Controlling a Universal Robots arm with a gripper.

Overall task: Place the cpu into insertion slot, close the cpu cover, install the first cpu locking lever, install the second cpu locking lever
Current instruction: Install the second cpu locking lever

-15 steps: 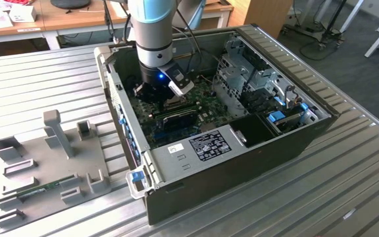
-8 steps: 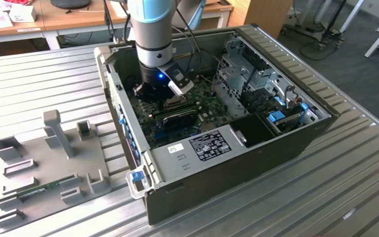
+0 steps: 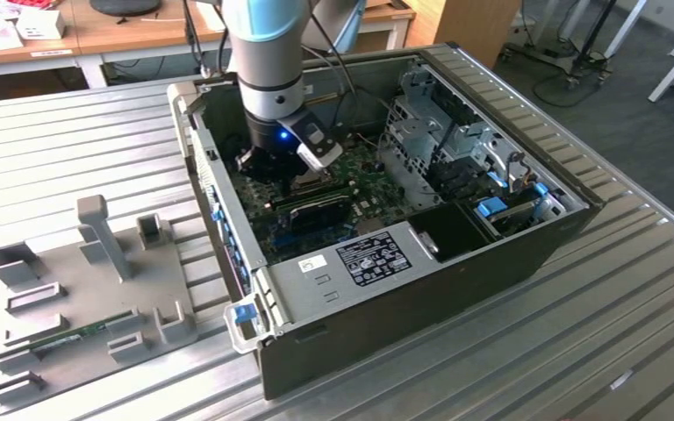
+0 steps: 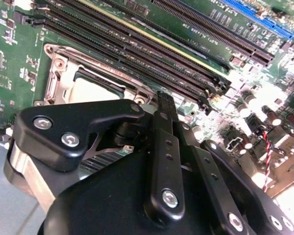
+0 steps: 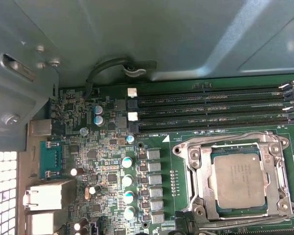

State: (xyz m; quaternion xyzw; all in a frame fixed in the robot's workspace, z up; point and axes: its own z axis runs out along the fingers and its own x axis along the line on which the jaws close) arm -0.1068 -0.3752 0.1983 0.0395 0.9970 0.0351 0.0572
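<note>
End effector (image 4: 162,105) — fingers pressed together — hovers near the cpu cover (image 5: 198,181), shut over the cpu (image 5: 237,181).

An open computer case (image 3: 431,228) lies on the worktop (image 3: 68,149), with a fixture plate (image 3: 80,298) beside it toward the exterior view's left. The arm reaches down into the case, its gripper (image 3: 276,167) low over the motherboard (image 3: 361,189). In the first wrist view the cpu (image 5: 239,180) sits in the insertion slot (image 5: 235,218), the cpu cover (image 5: 202,182) framing it, memory slots (image 5: 210,105) alongside.
</note>
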